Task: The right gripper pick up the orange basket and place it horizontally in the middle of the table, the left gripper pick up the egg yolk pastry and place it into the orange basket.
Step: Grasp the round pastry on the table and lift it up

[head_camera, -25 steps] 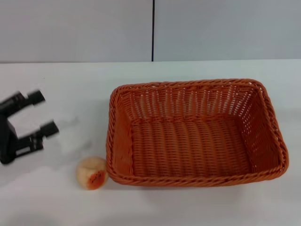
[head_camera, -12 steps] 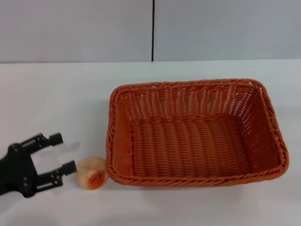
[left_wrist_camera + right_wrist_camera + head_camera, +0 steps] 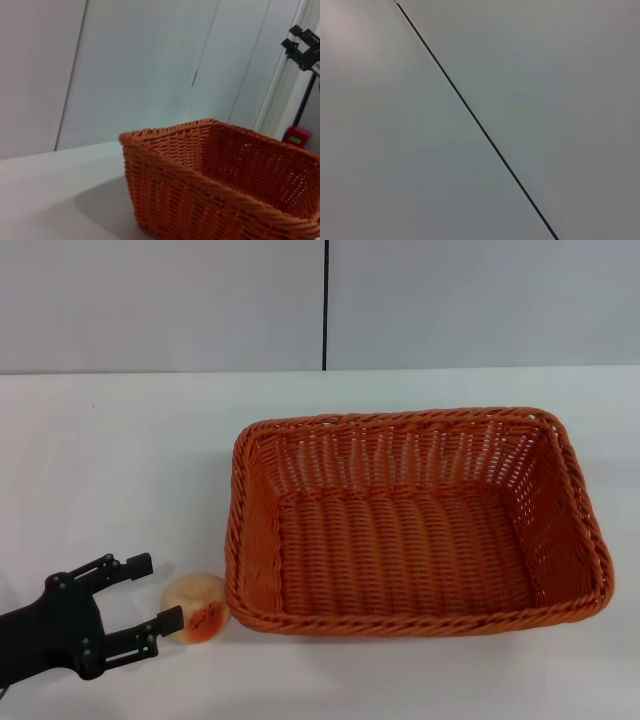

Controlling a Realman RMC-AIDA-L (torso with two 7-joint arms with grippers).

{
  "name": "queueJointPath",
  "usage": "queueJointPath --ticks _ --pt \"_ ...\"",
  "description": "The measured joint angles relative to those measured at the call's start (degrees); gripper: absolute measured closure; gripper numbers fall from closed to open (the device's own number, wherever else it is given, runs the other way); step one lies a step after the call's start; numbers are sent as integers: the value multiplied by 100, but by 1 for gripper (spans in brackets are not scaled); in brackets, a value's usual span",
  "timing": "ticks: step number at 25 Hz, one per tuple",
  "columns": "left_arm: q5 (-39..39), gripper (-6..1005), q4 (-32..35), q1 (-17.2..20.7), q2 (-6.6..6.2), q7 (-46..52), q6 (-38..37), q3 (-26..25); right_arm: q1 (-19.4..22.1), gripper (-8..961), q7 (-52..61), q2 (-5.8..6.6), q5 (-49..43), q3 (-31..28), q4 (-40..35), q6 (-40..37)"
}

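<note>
Left tool [image 3: 148, 592] at the near left of the white worktop [image 3: 130, 460], its two fingers spread wide and holding nothing; the nearer fingertip reaches the egg yolk pastry [image 3: 196, 607], though contact cannot be judged. The pastry lies on the worktop just beside the near left corner of the orange basket [image 3: 410, 525]. The basket sits lengthwise across mid-worktop; its interior shows only weave.

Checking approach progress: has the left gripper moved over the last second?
Yes. The left gripper has come down toward the near edge and closer to the egg yolk pastry.
</note>
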State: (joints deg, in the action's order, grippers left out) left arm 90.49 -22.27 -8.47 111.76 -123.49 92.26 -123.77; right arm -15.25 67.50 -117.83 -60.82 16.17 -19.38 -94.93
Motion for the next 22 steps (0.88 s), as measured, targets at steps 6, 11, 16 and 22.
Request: queueJointPath --ticks 6,11,16,22 --pt "147 166 4 -102 209 0 -374 36 -4 345 0 7 0 -3 4 -1" --pt "231 166 4 -150 286 0 -507 21 -4 345 0 7 0 -11 5 0" --pt "238 166 4 -170 319 0 -558 45 -4 345 0 7 0 -17 5 1" --pt "421 166 3 -200 345 16 -615 28 10 345 0 3 0 2 5 2"
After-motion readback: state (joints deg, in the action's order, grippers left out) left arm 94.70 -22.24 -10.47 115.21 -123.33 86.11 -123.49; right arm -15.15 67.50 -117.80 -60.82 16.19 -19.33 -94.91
